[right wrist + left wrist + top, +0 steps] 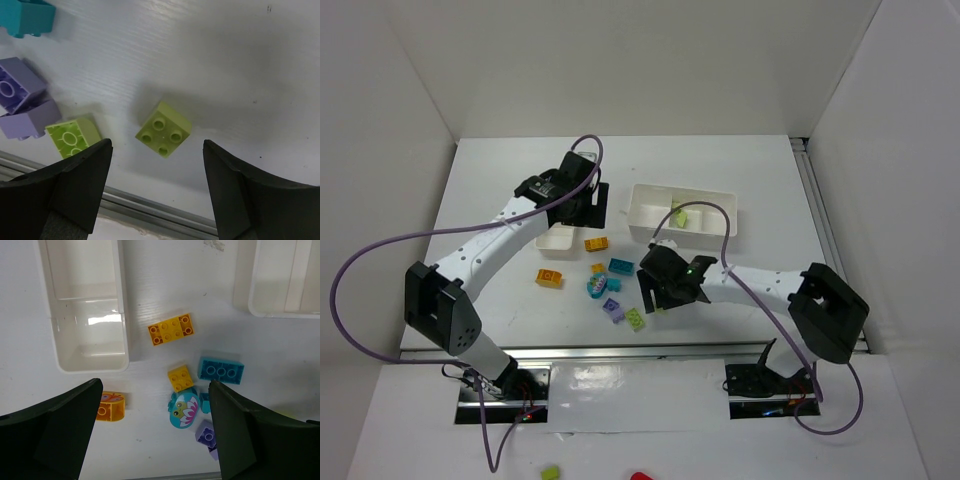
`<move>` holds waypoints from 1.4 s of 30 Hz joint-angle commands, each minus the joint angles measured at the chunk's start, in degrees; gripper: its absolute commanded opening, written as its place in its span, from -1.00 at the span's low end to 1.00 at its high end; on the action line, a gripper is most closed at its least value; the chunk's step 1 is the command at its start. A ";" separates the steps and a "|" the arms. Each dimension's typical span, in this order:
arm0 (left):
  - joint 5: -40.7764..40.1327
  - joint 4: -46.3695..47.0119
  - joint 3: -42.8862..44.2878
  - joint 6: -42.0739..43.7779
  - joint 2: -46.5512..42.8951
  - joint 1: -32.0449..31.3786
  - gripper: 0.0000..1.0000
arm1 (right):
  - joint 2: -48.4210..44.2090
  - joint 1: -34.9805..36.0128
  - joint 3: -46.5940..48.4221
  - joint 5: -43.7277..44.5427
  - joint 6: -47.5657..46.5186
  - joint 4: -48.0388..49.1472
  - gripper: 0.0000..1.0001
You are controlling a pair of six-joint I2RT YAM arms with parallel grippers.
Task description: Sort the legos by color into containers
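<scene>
Item: light green lego [163, 129], table's near edge; I am poising my released right gripper [156, 147] over it for pickup.

The top view looks down from above and behind the arm bases [500, 385], far enough back to hold the whole table [770, 180] from its near rail [620, 352] to its far edge. The left wrist view looks straight down over the table's middle, past the left fingers [50, 430], onto the narrow tray [90, 357] and a corner of the wide tray [260, 300]. The right wrist view sits much closer, low over the near edge past the right fingers [65, 190], and shares the purple bricks [20, 100] and the rail with the left wrist view.
</scene>
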 commanded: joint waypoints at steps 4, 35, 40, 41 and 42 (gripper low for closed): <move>-0.63 -0.50 1.33 -0.98 0.16 0.27 0.92 | 2.49 0.34 -0.98 1.47 2.96 1.85 0.50; 0.51 -1.64 0.54 -2.56 0.15 0.27 0.97 | 12.56 -26.29 28.80 8.50 -15.58 1.85 -0.22; -0.01 -2.17 0.54 -2.56 -0.46 0.27 0.97 | 14.88 -26.39 33.73 7.27 -15.58 1.94 0.39; -0.01 -2.18 0.54 -2.56 -0.46 0.27 0.97 | 14.01 -25.34 32.34 7.88 -15.58 1.41 0.39; -0.62 -2.18 0.54 -2.56 -0.46 0.27 0.97 | 11.30 -24.63 31.02 7.88 -15.06 1.41 0.39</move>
